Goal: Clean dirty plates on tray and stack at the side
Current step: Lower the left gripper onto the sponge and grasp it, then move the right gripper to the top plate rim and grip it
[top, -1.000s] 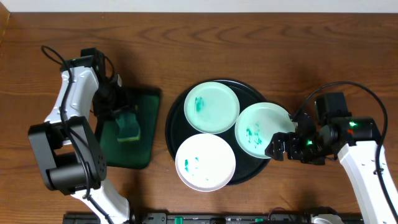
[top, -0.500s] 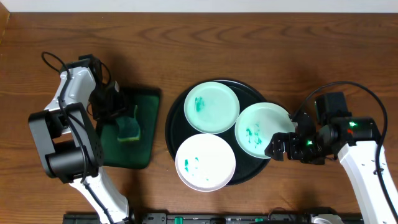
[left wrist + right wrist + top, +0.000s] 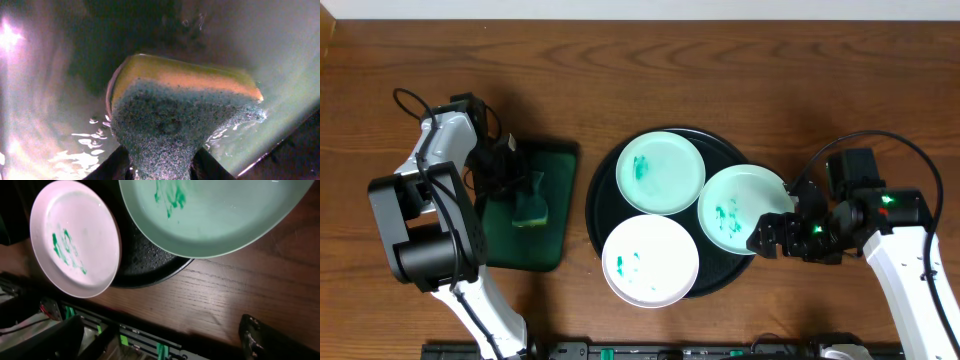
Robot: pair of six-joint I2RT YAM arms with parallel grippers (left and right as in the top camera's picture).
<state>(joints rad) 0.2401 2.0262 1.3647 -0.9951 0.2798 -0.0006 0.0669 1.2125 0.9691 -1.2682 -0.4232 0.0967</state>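
Three plates lie on the round black tray (image 3: 599, 205): one at the back (image 3: 661, 172), one on the right (image 3: 740, 208), one at the front (image 3: 650, 260), all with teal-green smears. My left gripper (image 3: 161, 162) is over the small green tray (image 3: 545, 245), shut on a yellow-and-green sponge (image 3: 185, 110) that bulges between its fingers (image 3: 114, 166). In the overhead view the sponge (image 3: 528, 207) sits under that gripper (image 3: 518, 188). My right gripper (image 3: 772, 236) stands open at the right plate's (image 3: 215, 215) near rim, holding nothing; the front plate (image 3: 75, 240) shows to its left.
The green tray's floor (image 3: 45, 100) looks wet and glossy. Bare wooden table (image 3: 820, 100) lies right of and behind the black tray (image 3: 145, 265). A black rail with green clips (image 3: 125, 340) runs along the table's front edge.
My left gripper has narrowed onto the sponge in the green tray, and its arm shifted slightly. The right arm and the plates have not moved.
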